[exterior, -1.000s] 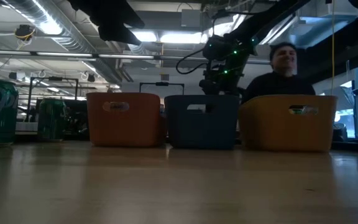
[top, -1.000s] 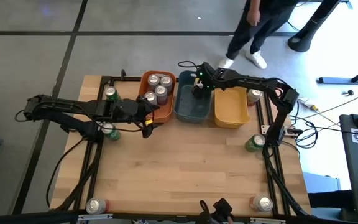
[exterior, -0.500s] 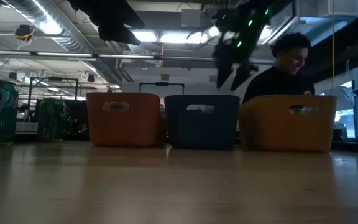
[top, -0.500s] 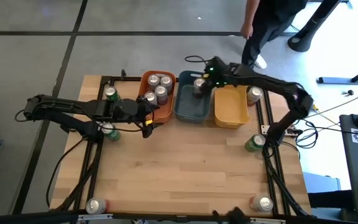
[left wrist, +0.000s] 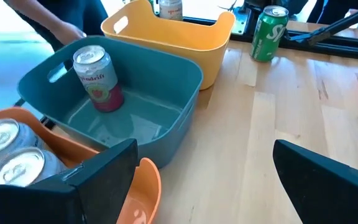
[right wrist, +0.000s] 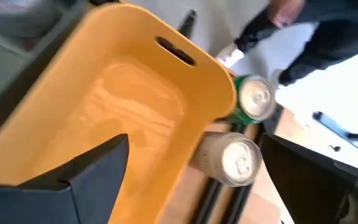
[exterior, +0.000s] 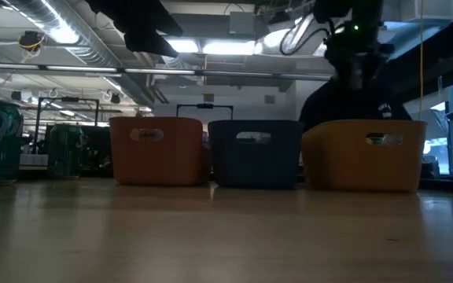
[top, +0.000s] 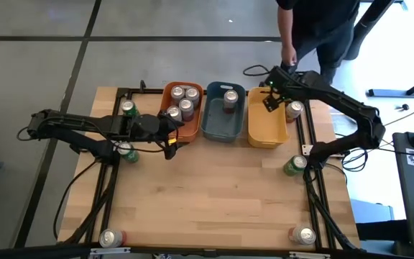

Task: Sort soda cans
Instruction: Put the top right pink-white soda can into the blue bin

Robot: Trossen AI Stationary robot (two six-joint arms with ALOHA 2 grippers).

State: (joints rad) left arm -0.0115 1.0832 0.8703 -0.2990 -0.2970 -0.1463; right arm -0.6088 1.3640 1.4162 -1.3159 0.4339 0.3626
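Inside the orange bin (top: 189,128) stand four cans (top: 182,102) (blue bin (top: 214,129): one), both arms' jaws spread.

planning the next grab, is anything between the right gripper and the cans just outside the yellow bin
Nothing visible. The open right gripper hangs over the yellow bin's far right corner, and the silver can and green can stand uncovered just beyond its wall.

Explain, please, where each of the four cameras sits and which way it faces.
High view: above the table, looking straight down; shows both arms, the left gripper by the orange bin, the right gripper over the yellow bin.
Low view: at table-top height, looking level at the three bins.
Left wrist view: on the left arm, facing the blue bin; its own dark fingers show.
Right wrist view: on the right arm, looking down into the yellow bin.
Shared: the red can in the blue bin shows in the high and left wrist views.
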